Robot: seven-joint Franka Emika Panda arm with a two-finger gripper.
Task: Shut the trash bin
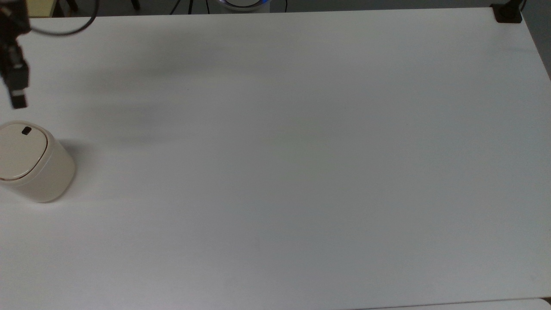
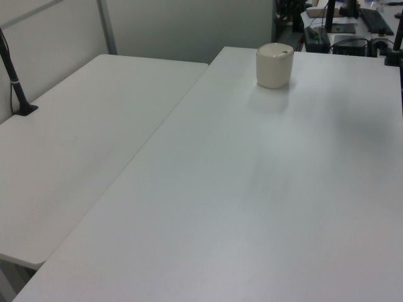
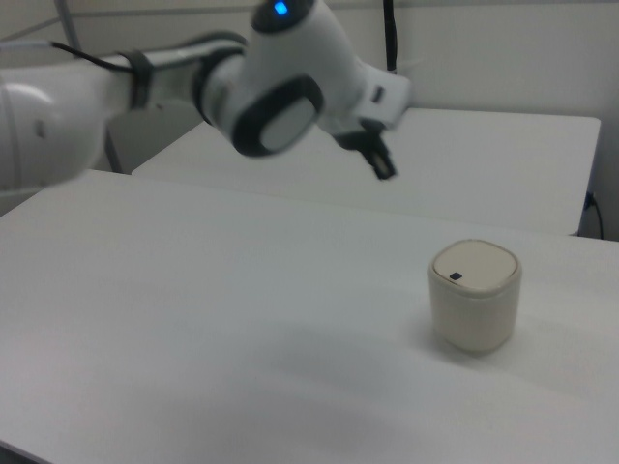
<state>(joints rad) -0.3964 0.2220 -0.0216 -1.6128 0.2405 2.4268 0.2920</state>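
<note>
The trash bin (image 1: 41, 172) is a cream-white cylinder standing at the top view's left edge of the white table (image 1: 275, 172). Its oval lid (image 1: 19, 150) lies flat in the rim, with a small black mark (image 1: 26, 130) on it. The bin also stands near the far end in the left view (image 2: 274, 65) and at the right view's right (image 3: 474, 300). My gripper (image 1: 19, 102) hangs in the air above and beyond the bin, apart from it, shut and holding nothing. In the right view the gripper (image 3: 386, 171) is up and to the left of the bin.
A black clamp (image 1: 508, 13) sits on the table's far right corner in the top view. A second white table (image 2: 75, 138) adjoins in the left view, with a black post (image 2: 16, 82) on it. The arm's white body (image 3: 271, 106) hangs over the table.
</note>
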